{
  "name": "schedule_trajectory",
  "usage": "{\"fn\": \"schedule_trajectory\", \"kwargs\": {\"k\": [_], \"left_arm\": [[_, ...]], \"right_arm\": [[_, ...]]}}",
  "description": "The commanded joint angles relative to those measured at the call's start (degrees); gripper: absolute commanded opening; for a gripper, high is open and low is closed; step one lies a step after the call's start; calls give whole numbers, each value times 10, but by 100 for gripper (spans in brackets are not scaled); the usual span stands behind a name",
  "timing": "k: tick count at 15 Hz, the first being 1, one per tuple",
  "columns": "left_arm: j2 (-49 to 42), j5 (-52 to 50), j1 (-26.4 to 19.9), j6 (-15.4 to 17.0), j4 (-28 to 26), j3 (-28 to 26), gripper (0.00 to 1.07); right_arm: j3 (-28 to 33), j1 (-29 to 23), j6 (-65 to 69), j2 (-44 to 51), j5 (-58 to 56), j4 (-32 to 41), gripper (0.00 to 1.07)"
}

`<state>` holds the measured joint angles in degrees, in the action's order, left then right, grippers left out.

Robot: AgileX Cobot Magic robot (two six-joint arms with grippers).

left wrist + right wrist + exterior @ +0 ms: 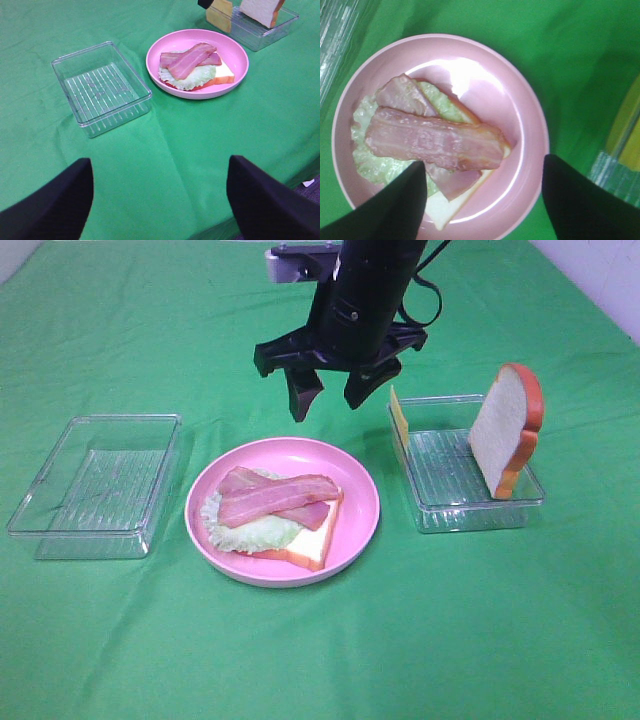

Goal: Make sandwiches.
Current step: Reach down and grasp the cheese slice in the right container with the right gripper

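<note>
So the sandwich (275, 515) is half-built and open-faced, sitting on the pink plate (355, 490) about mid-table. The bottom slice (312, 545) lies flat, white with an orange-brown crust, one corner pointing toward the near edge of the green-covered table (450, 640). The lettuce (250, 532) sits on it and frills out past the bread on the side facing the left edge. Two bacon strips (280, 496) lie on the lettuce, the upper one crossing over the lower at a shallow angle.

The other parts are in the right tray (470, 512), just beside the plate toward the right edge. The cheese (399, 420) stands on edge against the tray wall nearest the plate. The second slice (505, 430) stands upright toward the tray's other end. The left tray (95, 485), clear plastic too, sits near the plate on the opposite side, toward the left edge.

The right gripper (328, 408) hangs in the air over the plate's far rim, fingers spread wide with nothing between them. Its wrist cam looks straight down at the bacon, one finger on either side of the sandwich but well above it. The left gripper (159, 164) only shows up in its own wrist view. It's spread wide as well, gripping nothing, well apart from the plate and both trays.
</note>
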<state>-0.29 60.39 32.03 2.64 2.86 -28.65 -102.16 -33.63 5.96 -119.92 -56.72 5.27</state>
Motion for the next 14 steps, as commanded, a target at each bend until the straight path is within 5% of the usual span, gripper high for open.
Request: {"fn": "schedule_trajectory", "kwargs": {"k": [1, 6, 14], "left_arm": [[-12, -6, 1, -1, 1, 1, 71], [-12, -6, 1, -1, 1, 1, 71], [-12, -6, 1, -1, 1, 1, 71]], "right_arm": [[-36, 22, 13, 8, -43, -17, 63], [-45, 93, 14, -4, -60, 2, 61], [-129, 100, 13, -109, -71, -11, 58]]}}
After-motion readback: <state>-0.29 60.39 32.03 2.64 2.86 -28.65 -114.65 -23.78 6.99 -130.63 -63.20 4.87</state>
